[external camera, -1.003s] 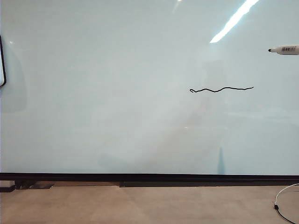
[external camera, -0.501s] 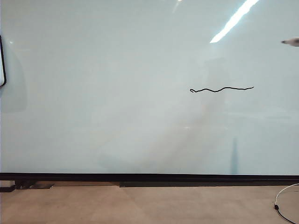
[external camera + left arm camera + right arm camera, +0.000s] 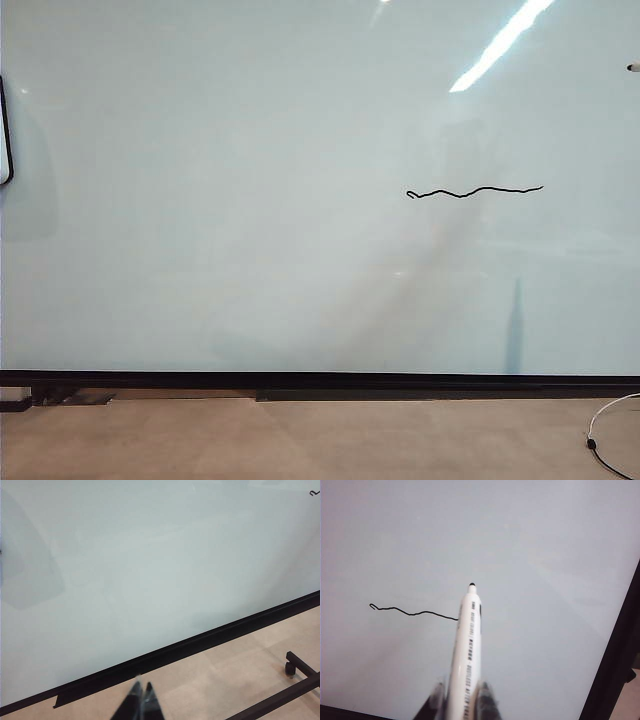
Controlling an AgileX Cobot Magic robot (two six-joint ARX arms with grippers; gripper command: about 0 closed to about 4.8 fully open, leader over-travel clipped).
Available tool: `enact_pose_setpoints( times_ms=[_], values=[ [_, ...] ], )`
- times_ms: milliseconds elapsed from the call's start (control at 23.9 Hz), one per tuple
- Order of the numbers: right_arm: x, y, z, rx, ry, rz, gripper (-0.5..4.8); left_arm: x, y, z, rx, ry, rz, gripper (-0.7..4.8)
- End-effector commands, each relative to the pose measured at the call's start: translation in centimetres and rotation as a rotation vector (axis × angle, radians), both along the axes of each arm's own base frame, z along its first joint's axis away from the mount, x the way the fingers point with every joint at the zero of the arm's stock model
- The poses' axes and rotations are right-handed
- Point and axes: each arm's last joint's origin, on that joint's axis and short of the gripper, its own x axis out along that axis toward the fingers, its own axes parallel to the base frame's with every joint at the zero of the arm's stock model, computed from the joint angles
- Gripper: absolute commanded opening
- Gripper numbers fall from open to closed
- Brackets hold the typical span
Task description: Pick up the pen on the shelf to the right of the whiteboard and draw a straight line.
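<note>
Since earlier, the pen [image 3: 468, 650] has slid rightward, clamped between the right pincer [image 3: 462, 700]; left pincer [image 3: 139, 700] closed.

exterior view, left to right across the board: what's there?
Black-framed object at the left edge → bare whiteboard → wavy line → ceiling-light glare → pen tip at the right edge. Neither pincer shows in this view.

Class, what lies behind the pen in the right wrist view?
Behind the pen, held in the right hand: the whiteboard. The drawn line runs behind its barrel; that end is covered.
</note>
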Motion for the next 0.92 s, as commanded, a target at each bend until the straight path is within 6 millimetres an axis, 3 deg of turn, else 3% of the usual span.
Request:
enact_pose_setpoints(
  times_ms=[42, 919],
  values=[
    [0.08, 0.05, -0.37, -0.007, 0.019, 0.002, -0.05, -0.04, -0.26, 0.24, 0.004, -0.017, -0.034, -0.05],
    [0.13, 0.04, -0.69, -0.018, 0.051, -0.001, -0.05, -0.04, -0.23, 0.25, 0.004, -0.018, -0.030, -0.05]
  ],
)
